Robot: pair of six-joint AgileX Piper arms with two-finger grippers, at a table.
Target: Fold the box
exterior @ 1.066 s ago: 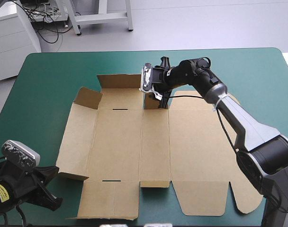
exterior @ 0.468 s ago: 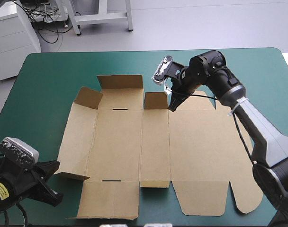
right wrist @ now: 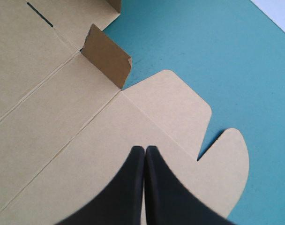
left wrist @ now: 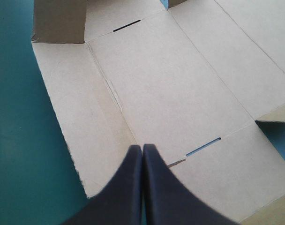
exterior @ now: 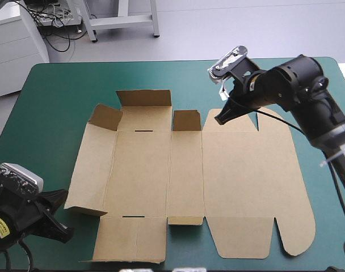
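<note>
The table (exterior: 104, 64) is big and fills most of the high view. A teal-green cover (exterior: 161, 73) lies smooth and flat over all of it. The corners at the far edge are round. The cover is bare along the far edge and down the left edge. It shows in the left wrist view (left wrist: 16, 117) and the right wrist view (right wrist: 203, 47) too. Past the far left corner stands a white cabinet (exterior: 13, 51) on a grey floor (exterior: 246, 28). Dark cables (exterior: 59, 35) lie on the floor just beside the cabinet.
</note>
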